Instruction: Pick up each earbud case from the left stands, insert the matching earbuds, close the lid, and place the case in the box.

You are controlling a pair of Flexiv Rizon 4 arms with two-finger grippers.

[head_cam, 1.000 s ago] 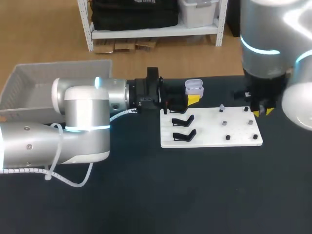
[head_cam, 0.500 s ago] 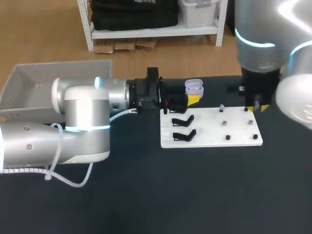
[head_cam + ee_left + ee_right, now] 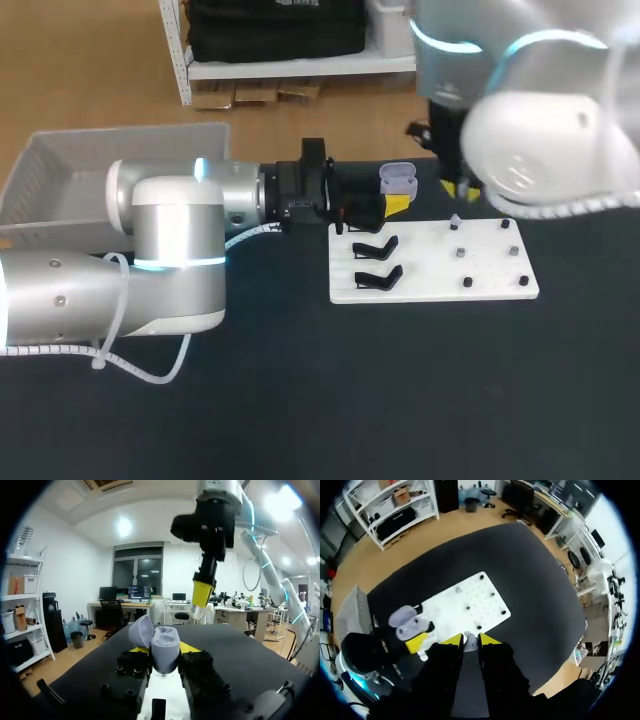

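A lilac earbud case point(image 3: 397, 181) with its lid open is held upright over the table's back edge, with my left gripper point(image 3: 393, 203) shut on its lower half. In the left wrist view the case point(image 3: 164, 649) sits between the yellow tips and the lid point(image 3: 142, 632) leans to one side. My right gripper point(image 3: 470, 640) is shut on a small grey earbud point(image 3: 470, 644). It hangs high above the table, a little to the right of the case point(image 3: 412, 625). From the left wrist it shows as the right gripper point(image 3: 201, 594) above and beyond the case.
A white board point(image 3: 430, 285) lies right of centre with two empty black stands point(image 3: 376, 246) at its left end and several small dark pegs. A pale mesh box point(image 3: 60, 170) stands at the far left. My right arm point(image 3: 530, 110) hangs over the board's back edge.
My right arm has swung left from the board's right end toward the open case, keeping the earbud in its gripper. The left arm and the case have not moved.
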